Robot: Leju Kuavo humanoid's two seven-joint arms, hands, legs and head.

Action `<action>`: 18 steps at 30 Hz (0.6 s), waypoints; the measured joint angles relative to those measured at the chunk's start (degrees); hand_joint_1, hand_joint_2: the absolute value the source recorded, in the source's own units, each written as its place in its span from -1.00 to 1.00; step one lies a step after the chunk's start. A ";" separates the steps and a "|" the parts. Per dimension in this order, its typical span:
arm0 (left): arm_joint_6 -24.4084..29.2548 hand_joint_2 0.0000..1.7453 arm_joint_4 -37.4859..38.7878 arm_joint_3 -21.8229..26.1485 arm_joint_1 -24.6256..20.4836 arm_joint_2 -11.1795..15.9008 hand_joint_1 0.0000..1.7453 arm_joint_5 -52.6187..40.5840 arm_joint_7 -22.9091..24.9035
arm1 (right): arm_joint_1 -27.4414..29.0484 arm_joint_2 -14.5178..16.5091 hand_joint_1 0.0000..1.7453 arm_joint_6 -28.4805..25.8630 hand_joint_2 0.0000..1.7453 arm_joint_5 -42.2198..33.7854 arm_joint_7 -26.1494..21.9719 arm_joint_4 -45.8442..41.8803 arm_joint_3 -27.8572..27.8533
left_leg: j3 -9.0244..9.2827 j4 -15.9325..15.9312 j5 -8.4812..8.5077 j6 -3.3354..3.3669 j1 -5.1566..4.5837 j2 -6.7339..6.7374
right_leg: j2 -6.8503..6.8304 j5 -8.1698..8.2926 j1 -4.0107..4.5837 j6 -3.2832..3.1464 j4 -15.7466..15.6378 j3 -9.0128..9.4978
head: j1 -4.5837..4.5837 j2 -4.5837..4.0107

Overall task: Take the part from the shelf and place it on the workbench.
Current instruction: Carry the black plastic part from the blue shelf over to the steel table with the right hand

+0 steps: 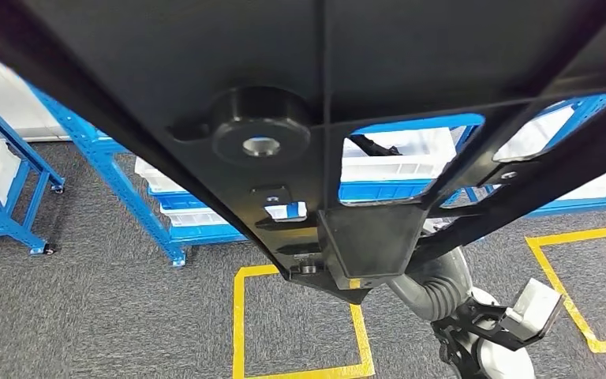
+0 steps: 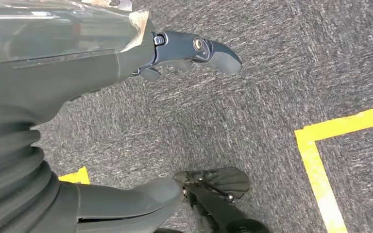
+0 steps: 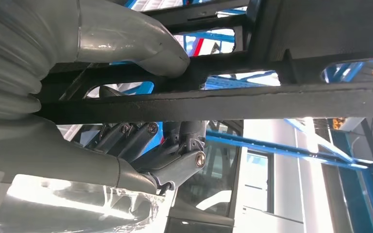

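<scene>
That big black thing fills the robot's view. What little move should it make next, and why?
Probably carry on to the workbench without loosening its grip. The right hand already grips a bar of the black part, held up high, with blue shelves beyond; the left hand hangs over grey carpet, holding nothing.

The left hand (image 2: 126, 121) hangs empty, fingers apart, above grey carpet (image 2: 272, 73).

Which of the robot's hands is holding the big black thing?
The right hand: its thumb and fingers clamp a bar of the black part. The left hand hangs over the carpet, fingers apart, holding nothing.
</scene>
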 joint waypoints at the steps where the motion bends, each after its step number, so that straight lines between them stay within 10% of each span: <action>1: -0.01 1.00 0.00 0.00 0.00 0.01 -1.00 0.02 0.00 | 0.02 0.02 1.00 0.01 1.00 0.03 -0.02 0.00 0.05 | 0.13 -0.62 -0.14 0.53 -0.32 -0.07 | -0.01 0.46 0.04 0.51 0.00 -0.27 | 0.01 0.00; 4: -0.10 1.00 -0.01 0.04 0.05 -0.07 -1.00 0.32 -0.09 | 0.28 0.04 1.00 0.19 1.00 0.31 -0.03 0.02 0.20 | -1.54 -0.88 1.40 2.90 -0.52 0.35 | 0.08 -0.14 -0.03 1.21 0.85 -1.55 | 0.12 0.00; 6: -0.13 1.00 -0.02 0.10 0.00 -0.07 -1.00 0.51 -0.42 | 0.42 0.09 1.00 0.69 1.00 0.80 -0.04 0.04 0.25 | -3.15 -1.06 2.75 4.09 -0.47 0.65 | 0.22 -4.55 -0.05 0.31 5.54 -3.61 | 0.38 0.00; 8: -0.11 1.00 -0.02 0.13 0.01 0.00 -1.00 0.46 -0.96 | 0.56 0.13 1.00 1.50 1.00 1.54 -0.11 0.06 0.32 | -4.94 -1.05 4.05 4.35 -0.58 0.59 | 0.32 -8.40 0.07 -0.11 12.75 -5.39 | 0.58 0.00; 10: -0.11 1.00 -0.02 0.12 0.04 -0.02 -1.00 0.41 -1.27 | 0.80 0.13 1.00 2.25 1.00 2.55 -0.30 0.11 0.43 | -6.71 -1.02 5.42 4.17 -0.72 0.29 | 0.41 -7.84 0.15 0.75 16.90 -5.11 | 0.59 0.00; 12: -0.14 1.00 -0.02 0.11 0.05 -0.05 -1.00 0.40 -1.28 | 0.94 0.13 1.00 2.74 1.00 3.45 -0.46 0.15 0.52 | -8.27 -0.98 6.76 3.82 -0.78 -0.27 | 0.93 -5.24 0.23 1.42 13.76 -1.36 | 0.59 0.00; 15: -0.17 1.00 -0.02 0.11 -0.01 -0.10 -1.00 0.39 -1.28 | 0.94 0.16 1.00 3.01 1.00 4.08 -0.57 0.14 0.54 | -9.65 -0.83 8.48 3.08 -1.02 -1.29 | 3.40 -6.44 0.57 0.22 1.36 7.52 | 0.50 0.00; 18: -0.20 1.00 0.00 0.11 0.20 -0.03 -1.00 0.36 -1.29 | 1.02 0.17 1.00 3.03 1.00 4.18 -0.67 0.15 0.57 | -10.23 -1.14 10.01 2.23 -1.13 -2.57 | 2.97 -7.61 0.51 -0.62 -2.63 9.30 | 0.39 0.00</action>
